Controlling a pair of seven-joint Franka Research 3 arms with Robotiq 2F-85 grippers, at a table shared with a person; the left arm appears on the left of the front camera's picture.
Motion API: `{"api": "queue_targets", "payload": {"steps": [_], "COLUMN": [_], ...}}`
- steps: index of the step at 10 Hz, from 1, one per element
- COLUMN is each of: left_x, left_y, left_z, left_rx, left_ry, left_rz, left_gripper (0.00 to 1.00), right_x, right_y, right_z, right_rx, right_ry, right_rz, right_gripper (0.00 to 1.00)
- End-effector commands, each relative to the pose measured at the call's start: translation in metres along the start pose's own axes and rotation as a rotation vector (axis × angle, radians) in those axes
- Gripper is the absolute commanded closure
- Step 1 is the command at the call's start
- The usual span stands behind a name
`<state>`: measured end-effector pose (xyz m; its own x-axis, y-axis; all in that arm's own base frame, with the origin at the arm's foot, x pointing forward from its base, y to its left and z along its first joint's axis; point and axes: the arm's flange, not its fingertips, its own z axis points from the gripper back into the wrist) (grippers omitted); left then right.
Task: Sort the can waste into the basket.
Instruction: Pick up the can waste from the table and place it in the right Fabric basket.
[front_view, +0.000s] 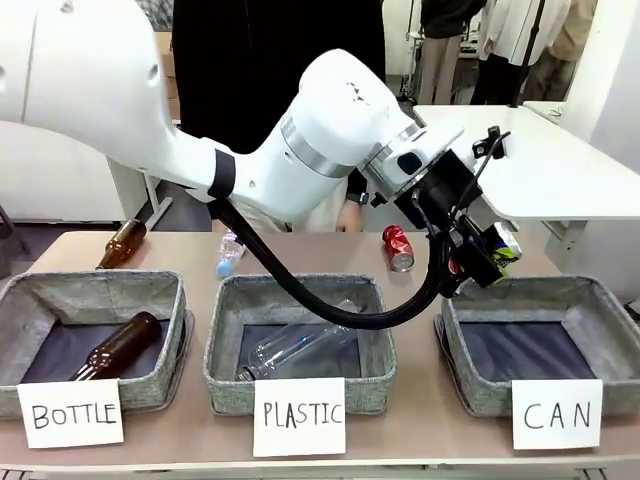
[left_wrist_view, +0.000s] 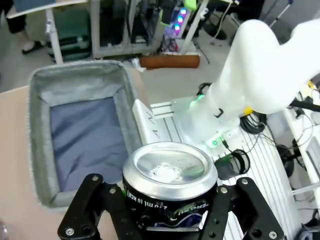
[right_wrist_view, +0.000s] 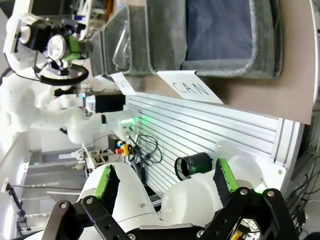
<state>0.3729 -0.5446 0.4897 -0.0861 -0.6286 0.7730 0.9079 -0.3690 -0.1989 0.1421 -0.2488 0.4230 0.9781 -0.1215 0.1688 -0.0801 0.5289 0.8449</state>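
The left gripper (front_view: 478, 262) was clamped on a small dark metal drink can (front_view: 503, 243) with blue, yellow and green print, one black finger on each side of it. In the left wrist view the same gripper (left_wrist_view: 170, 215) held the can (left_wrist_view: 170, 170) with its silver top turned to the camera. The can hung in the air just over the far left corner of the square grey woven-fabric basket (front_view: 600, 300) with dark lining. This basket lay at about five o'clock from the gripper and had a white card (front_view: 556, 413) lettered "CAN" at its front. In the left wrist view the basket (left_wrist_view: 37, 140) stood at ten o'clock from the can. A small red metal drink can (front_view: 398, 247) with white print rested on the brown table (front_view: 180, 255) at nine o'clock from the gripper, near but apart from it. The right gripper (right_wrist_view: 165, 180) had its fingers (right_wrist_view: 107, 182) with green pads spread apart and nothing between them, and the basket (right_wrist_view: 225, 67) was at twelve o'clock in its view. Farther at nine o'clock stood a like basket carded "PLASTIC" (front_view: 225, 370) with a clear plastic bottle (front_view: 300, 345) inside, then one carded "BOTTLE" (front_view: 95, 285) with a brown glass bottle (front_view: 118, 348) inside.
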Motion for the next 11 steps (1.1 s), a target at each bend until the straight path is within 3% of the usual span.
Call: {"api": "queue_targets", "payload": {"steps": [1,3,5,9,10,11], "left_x": [-0.005,0.008,0.021,0.009,0.009,0.008], "left_y": [-0.002,0.021,0.043,0.054,0.056,0.056], "left_z": [-0.008,-0.05,-0.078,-0.085,-0.086,-0.088], "left_rx": [-0.023,0.185,0.266,0.283,0.258,0.246], "left_ry": [0.008,-0.047,-0.103,-0.063,-0.053,-0.06], "left_rz": [0.007,-0.154,-0.272,-0.236,-0.217,-0.22], "left_gripper": [1.0,1.0,1.0,1.0,0.63,0.42], "right_x": [-0.002,-0.002,-0.002,-0.002,-0.002,-0.002], "right_y": [0.003,0.003,0.003,0.003,0.003,0.003], "right_z": [-0.001,-0.001,-0.001,-0.001,-0.001,-0.001], "right_rx": [0.013,0.013,0.013,0.013,0.013,0.013], "right_ry": [-0.001,-0.001,-0.001,-0.001,-0.001,-0.001], "right_rz": [0.001,0.001,0.001,0.001,0.001,0.001], "right_gripper": [0.0,0.0,0.0,0.0,0.0,0.0]}}
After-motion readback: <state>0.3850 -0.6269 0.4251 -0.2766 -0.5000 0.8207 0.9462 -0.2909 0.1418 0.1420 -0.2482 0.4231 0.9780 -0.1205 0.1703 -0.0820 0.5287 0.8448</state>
